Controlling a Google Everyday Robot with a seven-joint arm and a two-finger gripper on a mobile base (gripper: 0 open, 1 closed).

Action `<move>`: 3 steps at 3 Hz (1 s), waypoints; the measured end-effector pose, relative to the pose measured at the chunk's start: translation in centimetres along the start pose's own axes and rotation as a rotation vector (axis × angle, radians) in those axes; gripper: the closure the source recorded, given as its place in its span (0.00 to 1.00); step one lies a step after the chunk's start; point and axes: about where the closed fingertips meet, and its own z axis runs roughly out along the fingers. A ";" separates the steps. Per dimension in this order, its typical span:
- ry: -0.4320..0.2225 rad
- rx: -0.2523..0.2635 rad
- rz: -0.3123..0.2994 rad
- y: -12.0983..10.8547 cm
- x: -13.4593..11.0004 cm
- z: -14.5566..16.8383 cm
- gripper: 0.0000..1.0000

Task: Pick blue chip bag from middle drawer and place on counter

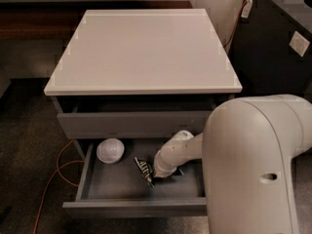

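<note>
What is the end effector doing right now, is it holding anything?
End effector: down in the open middle drawer, right at the blue chip bag; it is closed, but whether it is holding the bag cannot be told.

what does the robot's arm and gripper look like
The arm is a bulky, smooth off-white rounded casing with a small dark oval recess on its side, narrowing to a slimmer off-white cylindrical link. The gripper, darker at its tip, sits in the open grey middle drawer.
</note>
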 end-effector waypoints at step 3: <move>-0.082 0.106 -0.067 2.7 -2.6 -8.8 1.00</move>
